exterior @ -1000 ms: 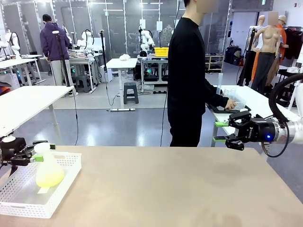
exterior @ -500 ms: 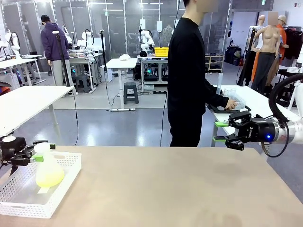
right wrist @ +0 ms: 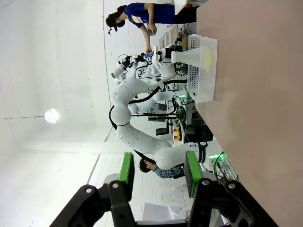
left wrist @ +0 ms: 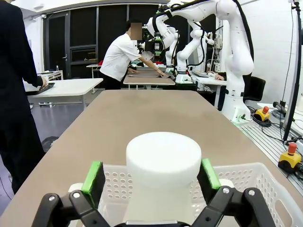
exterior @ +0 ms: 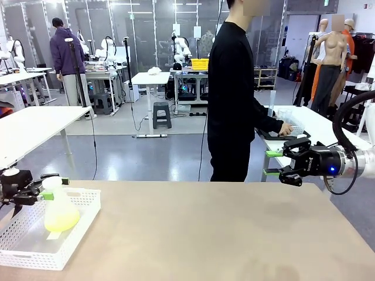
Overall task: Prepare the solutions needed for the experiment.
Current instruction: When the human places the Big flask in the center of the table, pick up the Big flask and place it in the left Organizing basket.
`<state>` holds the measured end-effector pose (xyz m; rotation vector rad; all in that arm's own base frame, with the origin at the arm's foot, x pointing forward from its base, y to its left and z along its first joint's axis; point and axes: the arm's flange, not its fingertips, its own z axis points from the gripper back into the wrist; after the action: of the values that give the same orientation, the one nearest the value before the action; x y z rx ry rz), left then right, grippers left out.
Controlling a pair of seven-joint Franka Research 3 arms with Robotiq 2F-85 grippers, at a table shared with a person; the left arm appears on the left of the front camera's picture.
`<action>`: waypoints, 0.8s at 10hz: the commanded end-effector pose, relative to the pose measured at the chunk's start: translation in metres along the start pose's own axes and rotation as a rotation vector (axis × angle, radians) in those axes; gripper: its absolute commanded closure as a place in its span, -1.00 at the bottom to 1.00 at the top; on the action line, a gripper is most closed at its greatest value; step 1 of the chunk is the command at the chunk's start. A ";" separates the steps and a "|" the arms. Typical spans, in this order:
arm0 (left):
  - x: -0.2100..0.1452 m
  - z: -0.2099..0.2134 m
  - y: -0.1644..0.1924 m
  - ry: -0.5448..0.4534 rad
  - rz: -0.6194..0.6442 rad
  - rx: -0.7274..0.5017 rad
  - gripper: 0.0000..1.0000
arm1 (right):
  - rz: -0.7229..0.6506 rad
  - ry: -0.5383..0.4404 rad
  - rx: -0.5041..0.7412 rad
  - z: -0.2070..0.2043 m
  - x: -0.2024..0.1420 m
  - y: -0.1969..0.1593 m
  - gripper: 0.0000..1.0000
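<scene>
Left tool (left wrist: 150,177) gapes wide around the flask (exterior: 58,209) neck; close off-centre and it tips, spilling the solutions (exterior: 61,221).

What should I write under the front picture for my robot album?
The left gripper hangs open around the white neck of a flask of yellow-green liquid standing in a white basket.

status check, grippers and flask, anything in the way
Left gripper open around flask neck in basket. Right gripper half open, empty, above table edge. Nothing in the way.
</scene>
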<state>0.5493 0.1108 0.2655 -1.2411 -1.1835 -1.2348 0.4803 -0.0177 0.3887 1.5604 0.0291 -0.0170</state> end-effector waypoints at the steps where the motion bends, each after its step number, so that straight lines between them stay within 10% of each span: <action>1: 0.009 0.013 0.002 0.020 -0.001 0.036 -1.00 | 0.002 -0.001 0.002 -0.001 0.000 0.002 -0.10; 8: 0.061 0.065 -0.040 0.045 0.325 0.001 -1.00 | 0.002 -0.001 0.002 -0.001 0.000 0.002 -0.10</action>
<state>0.5218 0.1823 0.3135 -1.3068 -0.9799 -1.0254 0.4803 -0.0177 0.3887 1.5604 0.0291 -0.0170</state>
